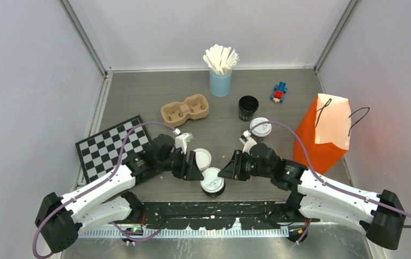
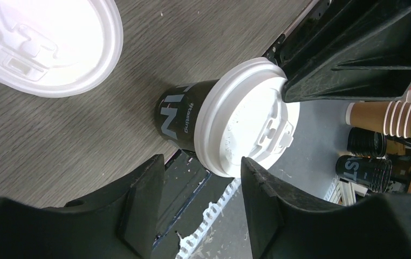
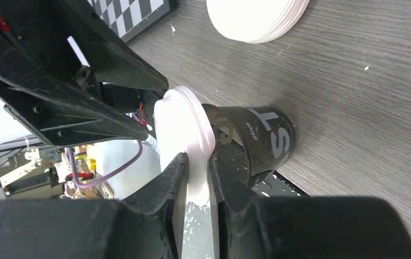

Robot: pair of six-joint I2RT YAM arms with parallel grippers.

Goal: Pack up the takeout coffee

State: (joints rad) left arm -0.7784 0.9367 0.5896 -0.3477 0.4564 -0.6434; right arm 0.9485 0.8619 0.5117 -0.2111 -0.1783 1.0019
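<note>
We see one takeout coffee cup [image 1: 212,184] standing at the near edge of the worktop [image 1: 138,97], between the two arms. The right gripper [image 3: 198,162] has its jaws pinched narrowly on the rim of the cup's white lid [image 2: 246,118]. The left gripper [image 2: 202,164] has its jaws apart just beside the cup, gripping nothing.

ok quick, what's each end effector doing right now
left end effector: open, at the lidded cup
right end effector: closed on that cup's lid
</note>
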